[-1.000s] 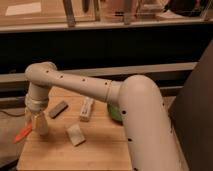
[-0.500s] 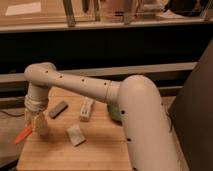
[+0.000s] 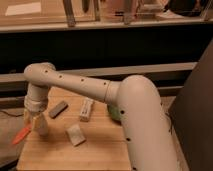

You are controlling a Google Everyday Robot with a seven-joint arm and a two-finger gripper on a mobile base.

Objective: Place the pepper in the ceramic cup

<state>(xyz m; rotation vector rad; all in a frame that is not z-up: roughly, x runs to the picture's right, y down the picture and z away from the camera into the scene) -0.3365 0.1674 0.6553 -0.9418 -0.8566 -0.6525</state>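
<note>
My gripper point(image 3: 33, 121) hangs from the arm's wrist over the table's left part. It is part open at the pepper point(image 3: 22, 135), a slim orange-red piece that slants down and left from the gripper, out past the table's left edge. The ceramic cup point(image 3: 41, 126), small and off-white, stands on the table right beside the gripper, on its right, partly covered by it. The pepper is outside the cup.
A dark bar point(image 3: 58, 109) lies behind the cup. A white packet point(image 3: 87, 109) lies mid-table. A pale wedge-shaped block point(image 3: 76, 135) sits toward the front. A green bowl point(image 3: 113, 113) is mostly hidden behind my arm point(image 3: 125, 105). The wooden table point(image 3: 95, 150) ends close to the gripper's left.
</note>
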